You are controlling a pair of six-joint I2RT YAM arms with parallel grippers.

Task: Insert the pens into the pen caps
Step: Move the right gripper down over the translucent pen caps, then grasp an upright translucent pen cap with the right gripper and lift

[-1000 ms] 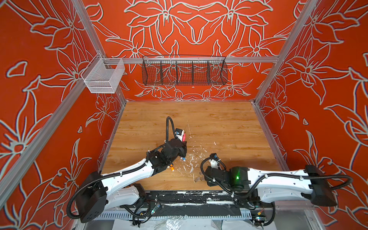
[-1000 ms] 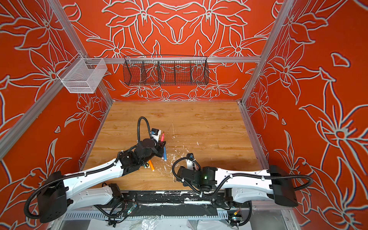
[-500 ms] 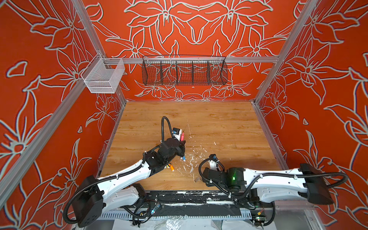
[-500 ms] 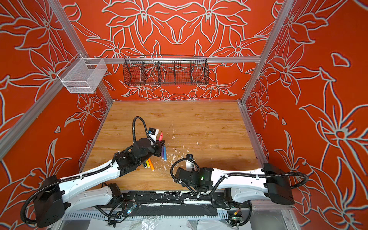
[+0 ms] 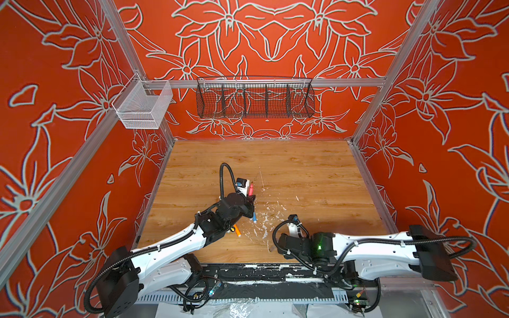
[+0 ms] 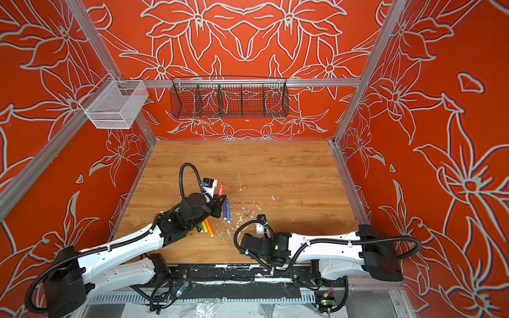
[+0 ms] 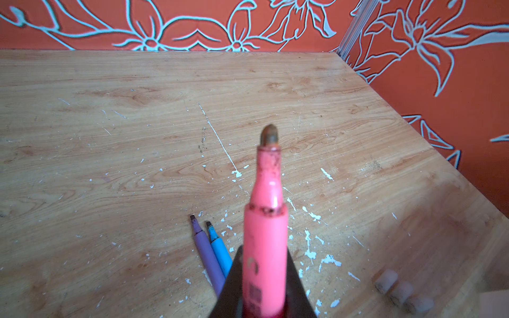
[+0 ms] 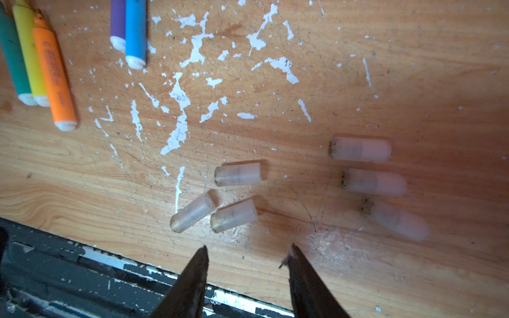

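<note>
Left wrist view: the left gripper [image 7: 263,257] is clamped on the pink pen [image 7: 265,192], a smooth round barrel that steps down to a scuffed neck and a dark, worn felt tip. It is held above the wood-grain table [image 7: 110,110]. Compared with a second ago, the left arm has drawn back slightly toward its own side. In a top view more of the lying pens now shows clear of it: yellow pen [image 6: 204,226], orange pen [image 6: 209,229], purple pen [image 6: 224,209] and blue pen [image 6: 228,213]. The right arm has slid a little leftward. The right gripper [image 8: 248,247] hangs with its jaws apart and empty over the near table edge, just beside six pen caps [image 8: 238,174]. These are stubby, cloudy translucent cylinders lying on their sides in two loose threes, beside chipped white paint flecks [image 8: 179,132]. A green pen [image 8: 13,55] lies touching the yellow one
</note>
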